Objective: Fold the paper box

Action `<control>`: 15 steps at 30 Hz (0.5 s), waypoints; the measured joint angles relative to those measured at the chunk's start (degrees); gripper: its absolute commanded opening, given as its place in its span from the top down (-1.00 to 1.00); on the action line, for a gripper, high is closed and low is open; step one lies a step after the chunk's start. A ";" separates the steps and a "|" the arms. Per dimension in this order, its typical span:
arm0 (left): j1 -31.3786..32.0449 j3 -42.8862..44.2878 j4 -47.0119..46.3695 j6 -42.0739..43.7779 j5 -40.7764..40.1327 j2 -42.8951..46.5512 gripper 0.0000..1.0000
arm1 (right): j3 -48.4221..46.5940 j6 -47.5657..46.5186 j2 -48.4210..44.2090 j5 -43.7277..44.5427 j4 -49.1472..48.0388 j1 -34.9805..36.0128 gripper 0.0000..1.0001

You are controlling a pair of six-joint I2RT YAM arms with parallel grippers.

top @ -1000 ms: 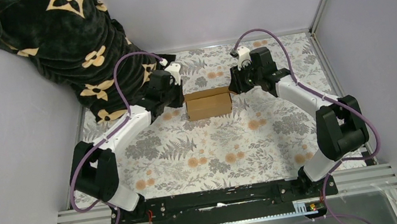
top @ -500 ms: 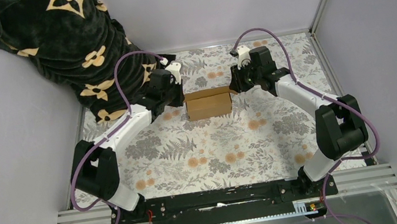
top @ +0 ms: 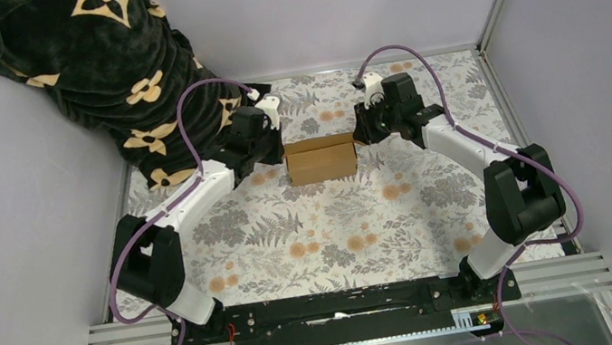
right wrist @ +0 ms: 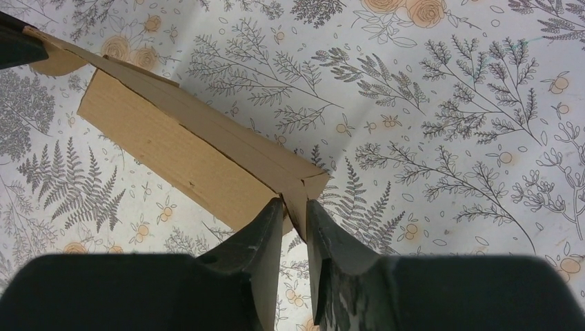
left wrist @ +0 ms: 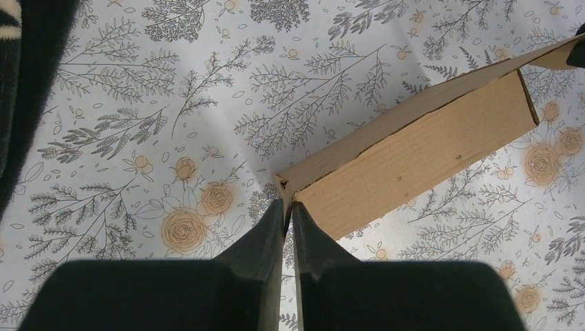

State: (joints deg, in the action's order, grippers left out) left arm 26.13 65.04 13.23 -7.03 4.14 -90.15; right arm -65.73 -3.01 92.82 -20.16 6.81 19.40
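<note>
On floral tablecloth [top: 328,224], brown paper box [top: 321,159], lilac walls [top: 332,4]

The paper box [top: 321,159] lies on the table [top: 330,233], in its far half, between both arms. The left gripper [top: 277,151] meets its left end and the right gripper [top: 359,135] its right end. A black patterned blanket [top: 99,66] occupies the far-left corner.

A fixed camera, high and far, looks down on the whole floral table [top: 337,223]. Wrist cameras peer close past the left claw [left wrist: 288,207] and right claw [right wrist: 293,207]; all three views share the paper box [top: 322,160] at the clawtips.
</note>
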 measured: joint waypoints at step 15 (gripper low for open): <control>0.11 0.96 0.35 -0.37 -0.09 -0.39 0.79 | 0.00 -0.24 0.00 0.24 0.24 0.37 0.83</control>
State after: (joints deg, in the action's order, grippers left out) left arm 26.24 66.00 13.58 -7.40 4.05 -90.54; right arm -65.73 -3.25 92.82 -19.92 7.05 19.77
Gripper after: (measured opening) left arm 0.113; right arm 0.124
